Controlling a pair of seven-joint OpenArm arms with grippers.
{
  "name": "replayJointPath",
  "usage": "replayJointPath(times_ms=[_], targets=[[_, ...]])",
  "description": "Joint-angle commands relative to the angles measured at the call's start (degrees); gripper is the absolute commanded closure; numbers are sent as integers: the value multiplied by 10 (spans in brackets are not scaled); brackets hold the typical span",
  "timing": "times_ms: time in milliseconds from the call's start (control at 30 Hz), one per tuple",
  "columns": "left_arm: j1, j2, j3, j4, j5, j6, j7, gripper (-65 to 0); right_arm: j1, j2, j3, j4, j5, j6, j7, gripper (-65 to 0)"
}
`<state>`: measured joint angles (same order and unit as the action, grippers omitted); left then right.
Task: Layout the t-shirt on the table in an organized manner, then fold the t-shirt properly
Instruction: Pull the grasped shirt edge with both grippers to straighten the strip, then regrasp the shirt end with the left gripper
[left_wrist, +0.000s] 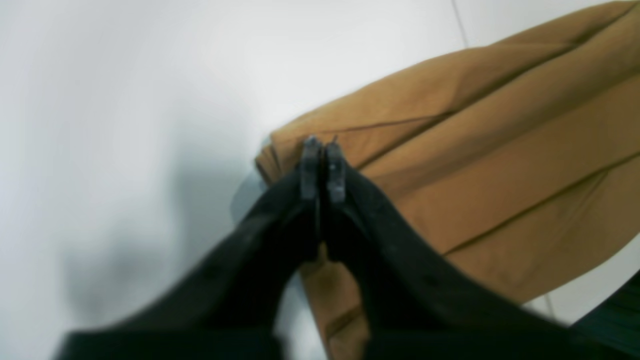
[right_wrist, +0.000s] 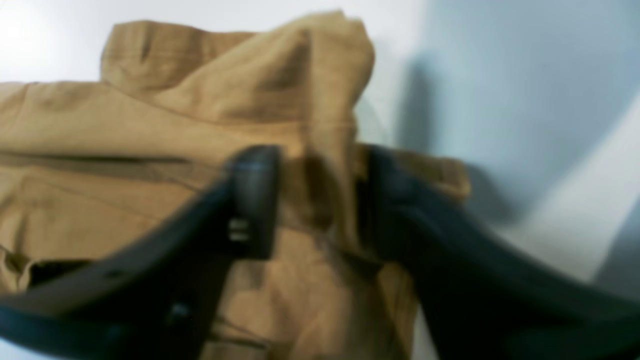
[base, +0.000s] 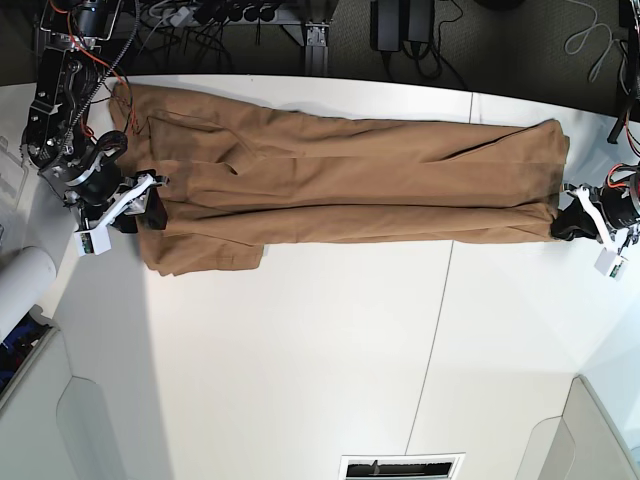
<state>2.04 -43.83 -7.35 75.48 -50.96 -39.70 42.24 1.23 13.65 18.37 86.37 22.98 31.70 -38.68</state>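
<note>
The tan-brown t-shirt (base: 350, 190) lies stretched in a long band across the far half of the white table (base: 320, 360). My right gripper (base: 150, 200) is at its left end. In the right wrist view this gripper (right_wrist: 317, 170) stands open, with a raised fold of the shirt (right_wrist: 100, 125) between the spread fingers (right_wrist: 255, 200). My left gripper (base: 572, 218) is at the shirt's right end. In the left wrist view its jaws (left_wrist: 322, 150) are pressed almost together at a slightly lifted corner of the shirt (left_wrist: 500, 150).
Light grey moulded panels (base: 100, 420) (base: 600, 420) fill the near corners. A white cylinder (base: 20, 280) lies at the left edge. Cables and power strips (base: 250, 15) run behind the table. A thin dark seam (base: 435, 330) crosses the tabletop, and a vent (base: 400, 465) sits at the near edge.
</note>
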Motion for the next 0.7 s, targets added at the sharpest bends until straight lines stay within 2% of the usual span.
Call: replayJointPath(times_ms=[0, 67, 133, 333, 400, 533, 667], targets=[[-9, -16, -6, 8, -13, -3, -2, -110, 8, 8, 5, 11, 18, 0, 11, -326], [-9, -16, -6, 8, -39, -3, 14, -184, 8, 8, 12, 11, 41, 0, 11, -325], [-9, -16, -12, 8, -80, -3, 33, -216, 8, 8, 22, 16, 62, 0, 11, -325], [-3, -16, -82, 8, -163, -3, 89, -216, 8, -6, 50, 70, 109, 0, -27, -325], [9, -12, -120, 7, -182, -3, 86, -216, 8, -7, 50, 91, 128, 1, -44, -325], [45, 26, -223, 5, -192, -3, 89, -284, 8, -27, 50, 131, 152, 1, -71, -325], [113, 60, -273, 5, -234, -3, 108, -300, -3, -57, 50, 149, 168, 7, -84, -325]])
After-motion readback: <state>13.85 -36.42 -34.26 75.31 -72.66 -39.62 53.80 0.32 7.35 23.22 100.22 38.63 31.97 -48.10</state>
